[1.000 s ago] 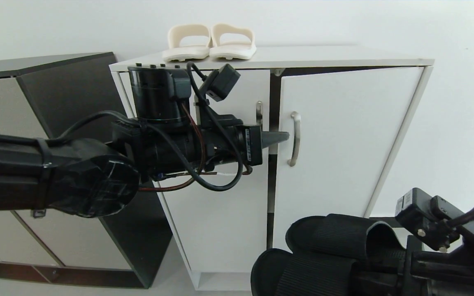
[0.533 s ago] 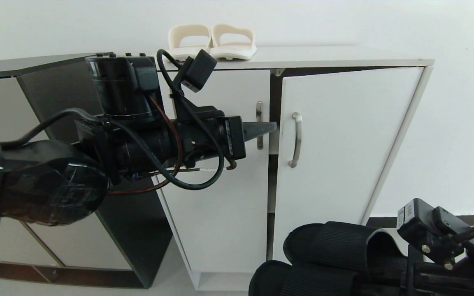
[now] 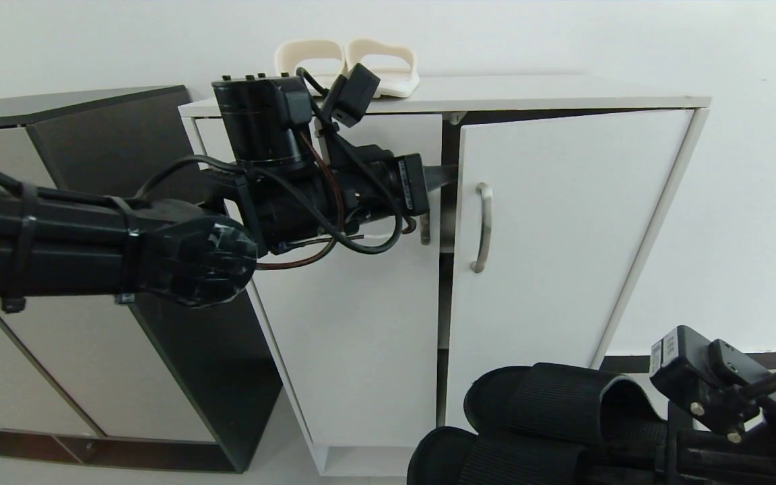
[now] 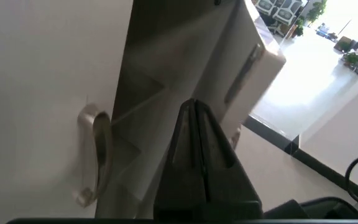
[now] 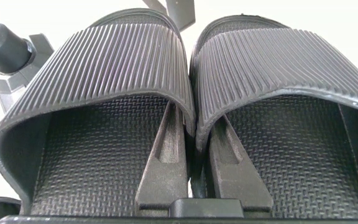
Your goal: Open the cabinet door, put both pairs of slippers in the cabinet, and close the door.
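Note:
The white cabinet [image 3: 563, 94] has its right door [image 3: 563, 236] slightly ajar, with a dark gap between the two doors. My left gripper [image 3: 450, 176] is shut and empty, its tip at that gap near the top, above the left door handle [image 3: 424, 232] and left of the right door handle [image 3: 483, 225]. In the left wrist view the shut fingers [image 4: 194, 127] point between the left handle [image 4: 95, 155] and the right handle [image 4: 241, 74]. A cream pair of slippers [image 3: 388, 64] lies on the cabinet top. My right gripper [image 5: 197, 162] is shut on the black slippers [image 3: 543, 417], pinching their inner walls together, low in front of the right door.
A dark cabinet [image 3: 112, 148] stands against the white cabinet's left side, close under my left arm. A white wall lies behind and to the right. The floor shows at the cabinet's foot.
My left gripper first drew back to the left, then rose and went right to the top of the door gap. The right arm with the black slippers sank a little, then held still.

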Robot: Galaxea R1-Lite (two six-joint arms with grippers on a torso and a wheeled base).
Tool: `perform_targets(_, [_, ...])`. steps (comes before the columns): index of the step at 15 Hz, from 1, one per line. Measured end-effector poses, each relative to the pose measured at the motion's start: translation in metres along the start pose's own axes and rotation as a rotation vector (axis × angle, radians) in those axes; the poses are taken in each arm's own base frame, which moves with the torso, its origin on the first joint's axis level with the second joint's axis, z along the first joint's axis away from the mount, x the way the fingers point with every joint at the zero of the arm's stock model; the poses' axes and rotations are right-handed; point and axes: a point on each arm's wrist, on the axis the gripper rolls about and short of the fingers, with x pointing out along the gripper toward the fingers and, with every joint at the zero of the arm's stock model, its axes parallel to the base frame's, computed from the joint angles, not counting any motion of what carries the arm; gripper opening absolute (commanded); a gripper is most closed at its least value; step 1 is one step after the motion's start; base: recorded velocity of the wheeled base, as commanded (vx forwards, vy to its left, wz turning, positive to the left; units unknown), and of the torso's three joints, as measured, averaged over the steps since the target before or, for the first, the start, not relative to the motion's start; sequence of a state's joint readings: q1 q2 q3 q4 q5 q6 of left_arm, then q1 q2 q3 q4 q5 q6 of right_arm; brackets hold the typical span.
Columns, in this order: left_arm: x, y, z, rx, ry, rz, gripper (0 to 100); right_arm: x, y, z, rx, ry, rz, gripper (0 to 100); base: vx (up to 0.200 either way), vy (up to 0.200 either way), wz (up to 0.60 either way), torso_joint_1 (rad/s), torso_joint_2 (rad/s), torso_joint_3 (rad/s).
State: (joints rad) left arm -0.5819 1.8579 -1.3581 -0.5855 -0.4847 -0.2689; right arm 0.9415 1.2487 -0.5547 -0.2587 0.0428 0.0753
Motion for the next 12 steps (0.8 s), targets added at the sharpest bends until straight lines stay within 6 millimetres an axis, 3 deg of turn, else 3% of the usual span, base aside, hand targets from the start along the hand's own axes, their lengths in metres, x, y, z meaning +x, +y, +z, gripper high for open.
perform_targets(3, [0.011, 0.008, -0.003, -0.002, -0.001, 0.004, 0, 0.001, 0.0, 0.0, -0.001, 0.004, 0.002, 0, 0.0, 0.0, 0.0, 0.0, 0.0, 0.0])
perform_targets(8, [0.017, 0.01, -0.009, -0.01, 0.007, 0.022, 0, 0.002, 0.007, -0.003, -0.015, 0.02, 0.033, 0, -0.2, 0.0, 0.0, 0.001, 0.0, 0.007])
perform_targets(12, [0.018, -0.03, -0.019, -0.013, 0.035, -0.042, 0, 0.003, 0.008, -0.004, -0.019, 0.026, 0.04, 0, -0.2, 0.0, 0.0, 0.0, 0.0, 0.002])
